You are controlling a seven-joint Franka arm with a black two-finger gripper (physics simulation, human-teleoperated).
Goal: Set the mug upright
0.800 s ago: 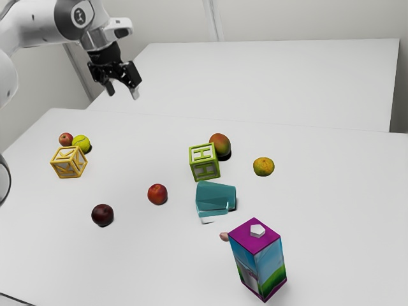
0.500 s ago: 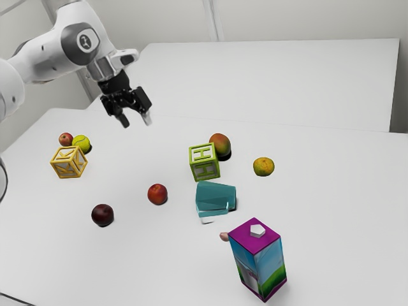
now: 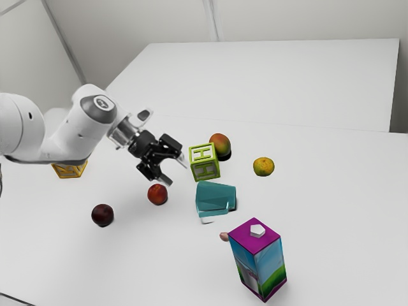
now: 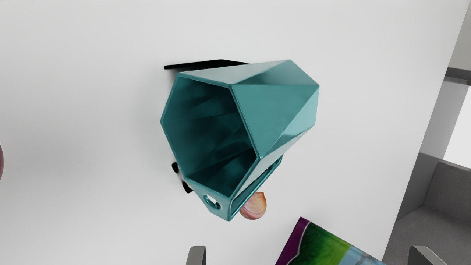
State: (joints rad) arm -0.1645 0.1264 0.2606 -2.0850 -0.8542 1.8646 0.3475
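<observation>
White table (image 3: pixel 344 210), teal mug (image 4: pixel 279 110) on its side — inner walls (image 4: pixel 209 129) showing, carton (image 3: pixel 258 261) standing upright, gripper (image 3: pixel 177 172) fingers apart

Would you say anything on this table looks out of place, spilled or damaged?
The mug lies on its side near the carton, its mouth facing sideways rather than up; I see no spill or damage.

The arm (image 3: pixel 80 131) partly covers the yellow block (image 3: pixel 70 171). In the wrist view, the mug's (image 4: pixel 274 110) base is hidden; the edge crops the carton (image 4: pixel 323 244) and a reddish object (image 4: pixel 1 162), possibly fruit.
</observation>
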